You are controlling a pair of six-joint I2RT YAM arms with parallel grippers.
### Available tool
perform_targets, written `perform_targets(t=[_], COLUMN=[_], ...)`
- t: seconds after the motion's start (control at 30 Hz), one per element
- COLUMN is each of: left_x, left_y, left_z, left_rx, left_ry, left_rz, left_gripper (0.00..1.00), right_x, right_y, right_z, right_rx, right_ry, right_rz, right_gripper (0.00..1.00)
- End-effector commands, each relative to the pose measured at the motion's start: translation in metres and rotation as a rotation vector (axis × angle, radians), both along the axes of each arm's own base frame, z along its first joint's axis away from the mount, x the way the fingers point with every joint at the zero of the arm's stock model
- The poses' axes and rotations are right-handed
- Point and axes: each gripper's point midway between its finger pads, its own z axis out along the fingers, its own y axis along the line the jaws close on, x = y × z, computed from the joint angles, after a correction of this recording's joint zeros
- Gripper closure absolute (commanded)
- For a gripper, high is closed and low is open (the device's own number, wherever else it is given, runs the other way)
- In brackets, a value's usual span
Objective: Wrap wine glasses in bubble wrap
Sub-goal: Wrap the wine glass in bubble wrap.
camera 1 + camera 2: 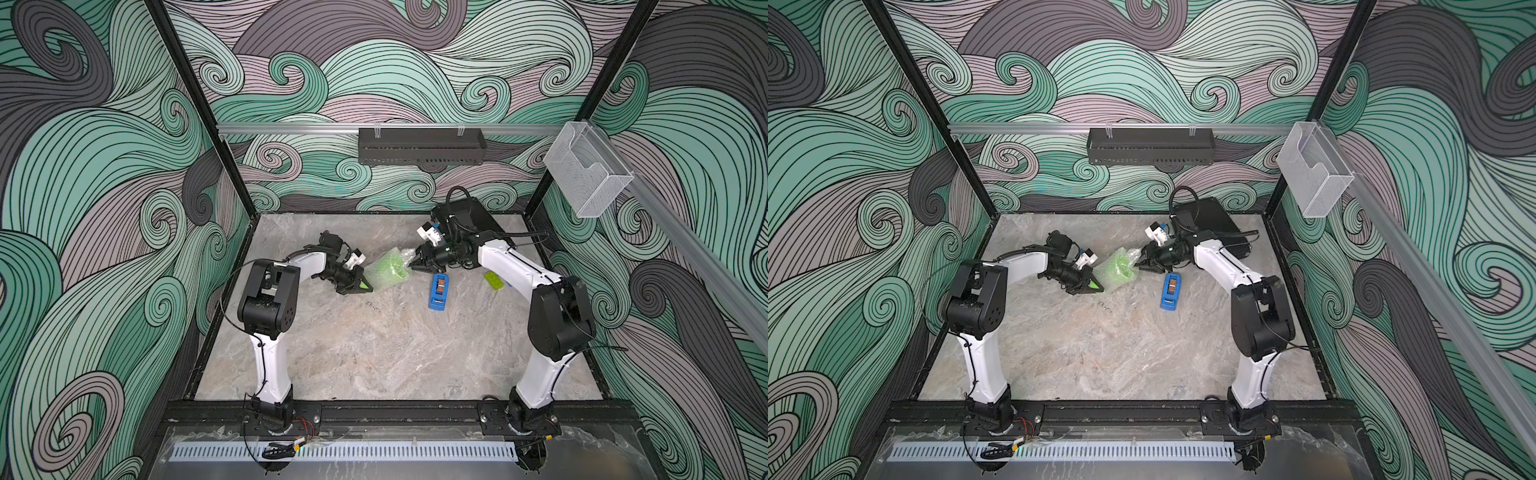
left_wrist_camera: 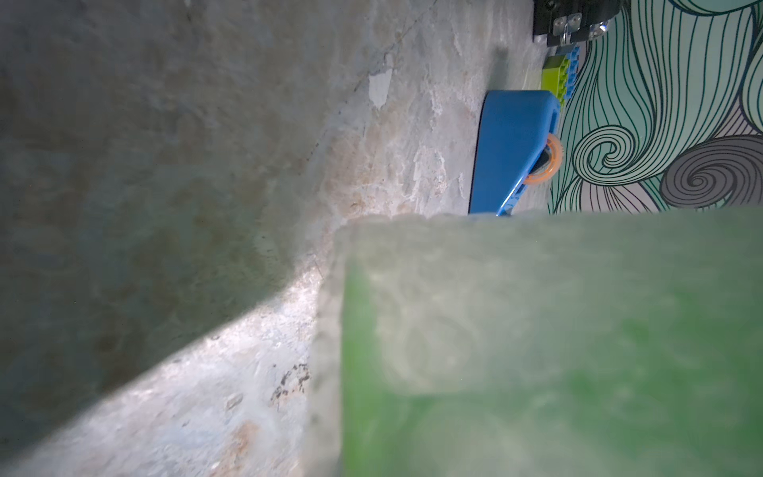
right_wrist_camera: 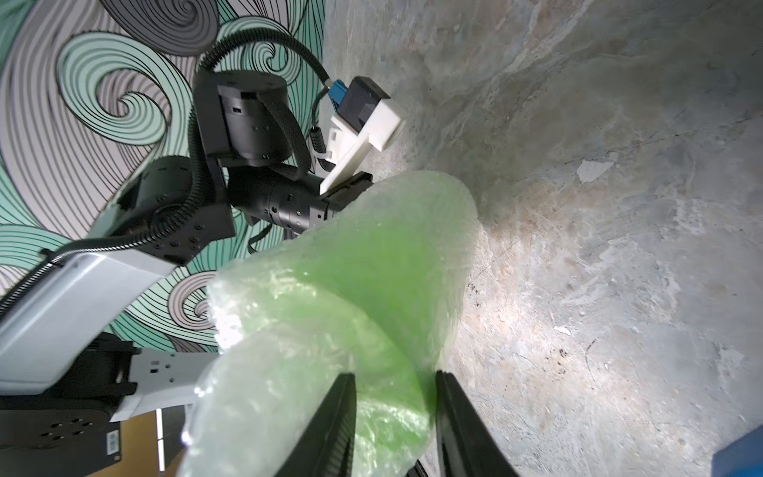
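1. Your lime-green goblet (image 1: pixel 390 272) lies on its side, rolled in the bubble wrap (image 1: pixel 401 254), toward the back of the worktop (image 1: pixel 374 353).
2. Your left gripper (image 1: pixel 365 286) has its jaws clenched on one end of the wrap.
3. Your right gripper (image 3: pixel 395 375) has its jaws parted, straddling the other end.
4. A blue tape dispenser (image 1: pixel 439 291) sits near the right gripper.

Links: white moulded shells on left arm (image 1: pixel 271 365) and right arm (image 1: pixel 538 374).
Joints: black housings; elbow block (image 1: pixel 268 299) is boxy, with small holes dotted over its side.
Cables: thin black lead along each arm, tied to the shell; black corrugated conduit (image 3: pixel 289 128) at the wrist.
Wrist camera (image 3: pixel 365 111): black body, white bracket, blue plug.
Left gripper (image 1: pixel 367 286): black, lime green showing between its fingers.
Right gripper (image 1: pixel 410 266): black, tapered fingers.
Bases (image 1: pixel 282 417): black plates with silver screws, at the near edge of the table (image 1: pixel 374 353); red wires (image 1: pixel 305 428) beside the left one.
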Motion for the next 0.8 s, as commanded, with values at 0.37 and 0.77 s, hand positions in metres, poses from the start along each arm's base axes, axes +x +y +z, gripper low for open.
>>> perform_targets(t=[0.37,0.77], left_x=[-0.003,-0.007], left_y=[-0.019,-0.029], left_z=[0.034,0.056], left_rx=[-0.082,-0.16], left_ry=[-0.032,-0.036], left_rz=[-0.048,-0.045], left_gripper=[1.0,0.88], right_x=[-0.025,-0.018], right_y=[0.019,0.016], right_z=[-0.039,-0.011], right_rx=[-0.272,-0.294], right_ry=[-0.081,-0.168], right_rz=[0.156,0.143], right_gripper=[0.79,1.0])
